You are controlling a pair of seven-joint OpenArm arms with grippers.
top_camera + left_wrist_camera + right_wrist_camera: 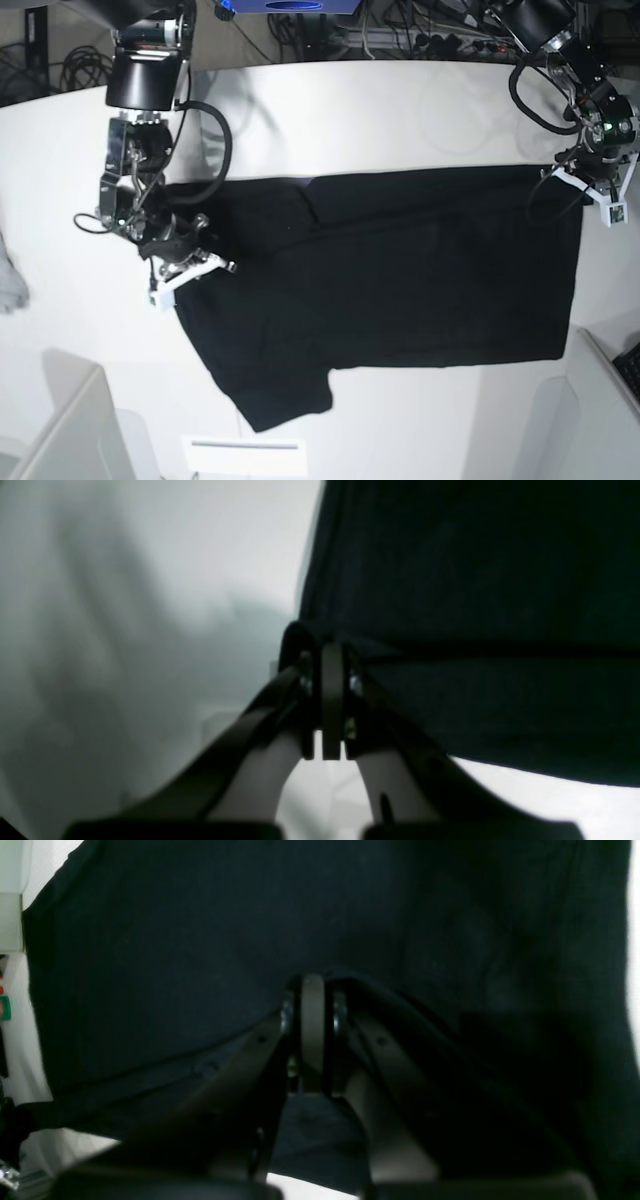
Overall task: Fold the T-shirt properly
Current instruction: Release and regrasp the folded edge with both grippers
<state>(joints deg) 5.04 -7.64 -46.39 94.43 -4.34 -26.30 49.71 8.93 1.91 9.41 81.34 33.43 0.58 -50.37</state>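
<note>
T-shirt (475,605) black, fills right side of left wrist view; left gripper (331,645) jaws pressed together, pinching its edge over white table (125,605).

Right wrist view: right gripper (312,990) jaws clamped tight on a black cloth fold; shirt fills nearly whole frame.

Base view: shirt partly folded on table, plain side up, sleeve toward near edge. Grippers at opposite ends. No containers seen.
</note>
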